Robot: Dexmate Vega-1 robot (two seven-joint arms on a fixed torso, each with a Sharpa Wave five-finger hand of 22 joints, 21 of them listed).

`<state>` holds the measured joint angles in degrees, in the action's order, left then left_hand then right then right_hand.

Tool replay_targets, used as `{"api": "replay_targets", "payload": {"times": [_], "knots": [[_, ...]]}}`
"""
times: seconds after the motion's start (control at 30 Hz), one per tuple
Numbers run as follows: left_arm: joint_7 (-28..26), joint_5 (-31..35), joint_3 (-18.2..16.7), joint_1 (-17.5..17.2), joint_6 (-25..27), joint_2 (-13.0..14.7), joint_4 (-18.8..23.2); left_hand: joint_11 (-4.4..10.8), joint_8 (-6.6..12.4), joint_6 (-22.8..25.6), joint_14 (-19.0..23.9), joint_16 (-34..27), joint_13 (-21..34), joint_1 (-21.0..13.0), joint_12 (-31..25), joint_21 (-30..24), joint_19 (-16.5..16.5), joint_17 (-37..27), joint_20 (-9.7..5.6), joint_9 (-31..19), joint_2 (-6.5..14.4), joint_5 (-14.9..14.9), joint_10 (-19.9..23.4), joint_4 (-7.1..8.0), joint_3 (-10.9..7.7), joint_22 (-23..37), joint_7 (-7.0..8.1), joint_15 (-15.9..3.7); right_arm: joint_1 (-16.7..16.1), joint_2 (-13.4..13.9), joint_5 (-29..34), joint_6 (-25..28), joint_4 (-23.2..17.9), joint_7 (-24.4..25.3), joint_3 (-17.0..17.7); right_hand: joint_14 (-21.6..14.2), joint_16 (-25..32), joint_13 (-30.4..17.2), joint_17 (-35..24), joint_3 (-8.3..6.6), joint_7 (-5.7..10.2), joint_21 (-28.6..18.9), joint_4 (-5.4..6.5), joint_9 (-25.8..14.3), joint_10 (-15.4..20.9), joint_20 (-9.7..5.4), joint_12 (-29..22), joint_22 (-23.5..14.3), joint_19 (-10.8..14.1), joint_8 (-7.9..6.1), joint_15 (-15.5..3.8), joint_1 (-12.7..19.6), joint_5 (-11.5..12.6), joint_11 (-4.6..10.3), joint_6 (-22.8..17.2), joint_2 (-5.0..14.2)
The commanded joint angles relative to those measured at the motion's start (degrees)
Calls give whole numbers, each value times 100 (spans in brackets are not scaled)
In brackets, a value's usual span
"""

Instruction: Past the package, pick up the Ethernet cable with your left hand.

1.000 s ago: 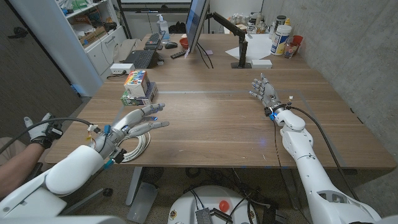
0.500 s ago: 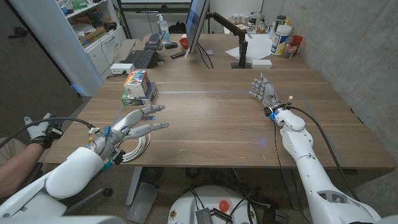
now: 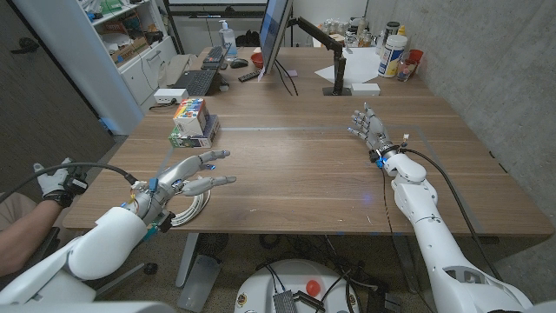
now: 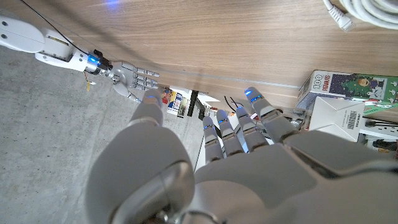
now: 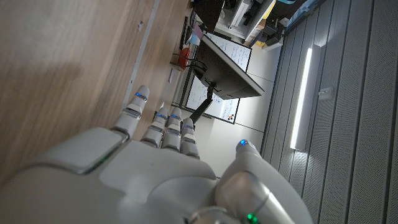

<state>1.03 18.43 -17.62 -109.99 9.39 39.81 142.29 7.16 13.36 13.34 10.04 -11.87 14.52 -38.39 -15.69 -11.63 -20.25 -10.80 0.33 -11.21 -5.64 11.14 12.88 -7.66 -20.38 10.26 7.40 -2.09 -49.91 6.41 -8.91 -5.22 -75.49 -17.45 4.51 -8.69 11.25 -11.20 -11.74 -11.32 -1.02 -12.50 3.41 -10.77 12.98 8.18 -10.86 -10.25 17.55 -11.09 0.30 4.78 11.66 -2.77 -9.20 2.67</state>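
Left hand (image 3: 185, 178) is drawn back slightly toward the cable (image 3: 193, 207), fingers spread, nothing held. Cable is coiled at the near edge, apparently just under the hand, before the package (image 3: 195, 122). Grasp pending.

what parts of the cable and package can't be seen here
- Coiled white Ethernet cable: head view, far left part hidden under the left hand; left wrist view, cut off by the picture edge.
- Colourful cardboard package: print too small in head view; left wrist view, partly behind the fingers.
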Motion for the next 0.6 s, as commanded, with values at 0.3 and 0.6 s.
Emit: {"api": "replay_targets", "payload": {"times": [0.3,0.6], "knots": [[54,664,-73,-130,-244,-178,77,47,59,230,167,-35,45,-34,-51,-57,-141,-1,-73,-25,77,23,174,-26,39,23,24,-429,2,-5,-2,60,-4,14,6,9,41,-4,-6,24,-1,26,-10,-24,-17,-5,-37,-13,-38,-18,3,-37,24,7,28,-15],[57,1038,-44,-188,-254,-299,127,62,74,298,136,-10,54,-113,-29,-33,-97,1,-40,-28,134,29,145,-51,15,22,33,-413,26,-5,6,49,39,1,8,14,42,-4,-5,24,-2,27,-10,-24,-15,-5,-39,-13,-31,-19,2,-38,25,4,31,-14]]}}
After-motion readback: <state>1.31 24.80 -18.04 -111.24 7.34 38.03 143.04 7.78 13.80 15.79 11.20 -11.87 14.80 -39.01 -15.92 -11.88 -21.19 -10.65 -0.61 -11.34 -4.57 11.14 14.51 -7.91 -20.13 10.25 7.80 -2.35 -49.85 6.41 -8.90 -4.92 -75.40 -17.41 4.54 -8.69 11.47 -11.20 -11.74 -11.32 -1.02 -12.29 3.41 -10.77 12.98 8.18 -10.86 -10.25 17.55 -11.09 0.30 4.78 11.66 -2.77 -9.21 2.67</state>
